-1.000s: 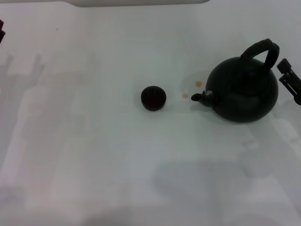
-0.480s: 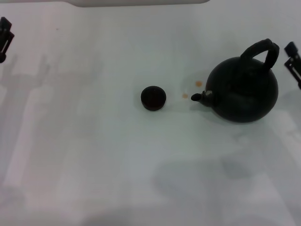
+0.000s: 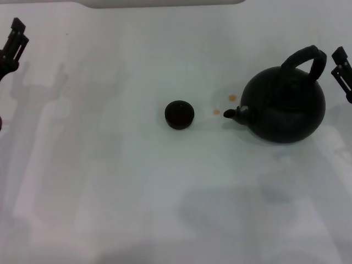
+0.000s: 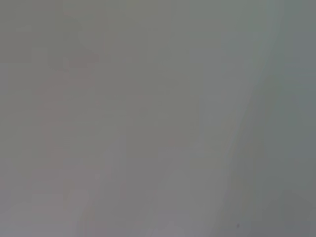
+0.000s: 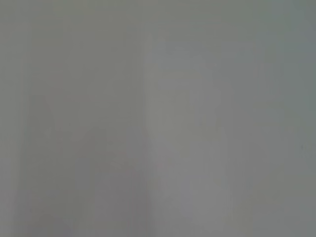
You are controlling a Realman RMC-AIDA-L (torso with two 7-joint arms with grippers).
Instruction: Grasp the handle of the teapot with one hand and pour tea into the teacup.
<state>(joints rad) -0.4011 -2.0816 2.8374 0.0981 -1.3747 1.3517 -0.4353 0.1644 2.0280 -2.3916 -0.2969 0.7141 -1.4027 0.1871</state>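
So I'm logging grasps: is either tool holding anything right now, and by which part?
Nothing is held. The right tool hangs beside the round matte-black teapot's arched black handle, not touching it; the left tool is at the far left edge.

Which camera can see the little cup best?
The head view: the teacup sits whole on the white table, left of the teapot. Both wrist views show only blank grey surface, no cup.

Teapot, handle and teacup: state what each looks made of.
Teapot: matte black, no shine, possibly cast iron or dark clay.
Handle: the same dull black; its surface detail cannot be made out.
Teacup: dark brown-black, dull, likely ceramic.
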